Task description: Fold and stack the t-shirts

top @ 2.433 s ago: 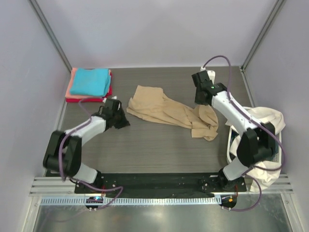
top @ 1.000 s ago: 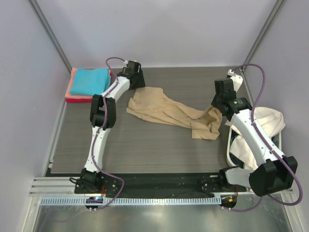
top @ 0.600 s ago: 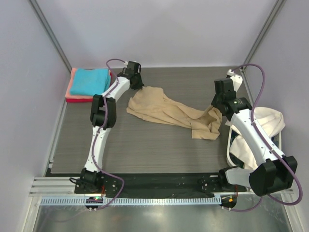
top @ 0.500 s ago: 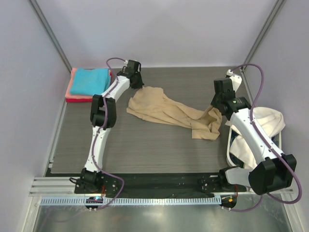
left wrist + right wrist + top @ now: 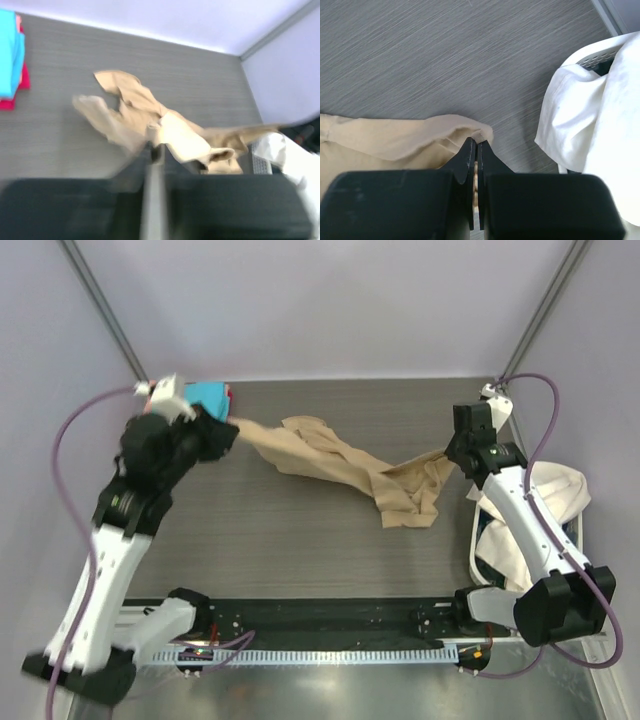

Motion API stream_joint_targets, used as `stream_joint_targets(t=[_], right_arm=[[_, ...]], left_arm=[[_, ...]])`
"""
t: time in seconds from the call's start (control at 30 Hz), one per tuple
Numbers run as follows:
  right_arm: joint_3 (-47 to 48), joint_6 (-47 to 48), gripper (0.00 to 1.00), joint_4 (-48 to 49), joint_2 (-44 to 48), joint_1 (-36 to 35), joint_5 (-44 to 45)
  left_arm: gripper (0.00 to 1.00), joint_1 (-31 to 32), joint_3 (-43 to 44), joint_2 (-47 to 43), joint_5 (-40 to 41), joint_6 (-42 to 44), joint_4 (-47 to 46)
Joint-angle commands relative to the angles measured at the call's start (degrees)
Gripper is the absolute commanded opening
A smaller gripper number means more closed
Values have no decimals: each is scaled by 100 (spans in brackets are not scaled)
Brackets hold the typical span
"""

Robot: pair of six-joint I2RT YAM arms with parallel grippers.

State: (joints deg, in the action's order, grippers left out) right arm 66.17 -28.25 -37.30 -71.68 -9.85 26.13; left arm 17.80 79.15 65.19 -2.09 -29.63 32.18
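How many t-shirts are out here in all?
5, at least: a tan one spread out in the middle; turquoise, salmon-pink and red ones stacked in the far left corner; cream-white cloth in the basket may hide more.

Tan shirt [image 5: 335,458] mid-table (basket [image 5: 473,548] right)

Top camera overlooks the table [image 5: 280,540]; both wrist cameras face the tan shirt [image 5: 395,140], blurred left probably farther.

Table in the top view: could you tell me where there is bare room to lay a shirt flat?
Bare: the table between the tan shirt and its near edge, plus the far strip behind the shirt. Crowded: far-left folded stack, right-edge basket.
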Motion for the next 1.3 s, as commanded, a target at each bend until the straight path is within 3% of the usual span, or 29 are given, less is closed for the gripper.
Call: stream_joint_targets(t=[0.0,0.03,0.07,0.1,0.17,0.33,0.43,0.47,0.5,0.63,0.8,1.03,1.27], right_arm=[[-87,-137,1,144,295,9,-64],[-122,-146,1,144,295,18,-108],[-139,-128,1,135,304,18,-117],[-166,-111,1,126,356,18,-117],[-245,-75,1,135,392,18,-21],[-289,-84,1,126,207,27,-99],[-298,-84,1,170,102,18,-152],[-298,-84,1,188,49,27,-152],[-298,-84,1,240,23,18,-196],[-272,-84,1,346,-170,18,-354],[-149,-84,1,407,-408,27,-512],[1,-67,1,443,-601,18,-609],[-104,-40,1,522,-654,18,-679]], left_arm=[[32,39,-1751,-1021,-423,-508,753],[54,39,-1972,-1643,-485,-561,902],[68,39,-2200,-1963,-468,-588,1356],[94,48,-2255,-2210,-416,-614,1569],[100,48,-2256,-2712,-354,-615,1913],[97,48,-2387,-2460,86,-448,1573],[93,48,-2492,-1599,16,-456,520],[90,48,-2449,-953,50,-456,-127],[84,39,-2379,-607,68,-395,-429],[84,-5,-1136,1668,165,-228,-1345],[76,-233,651,4400,-335,-298,-1513],[70,-374,3269,6521,-354,-210,-996],[63,-462,4336,7665,-477,-263,-898]])
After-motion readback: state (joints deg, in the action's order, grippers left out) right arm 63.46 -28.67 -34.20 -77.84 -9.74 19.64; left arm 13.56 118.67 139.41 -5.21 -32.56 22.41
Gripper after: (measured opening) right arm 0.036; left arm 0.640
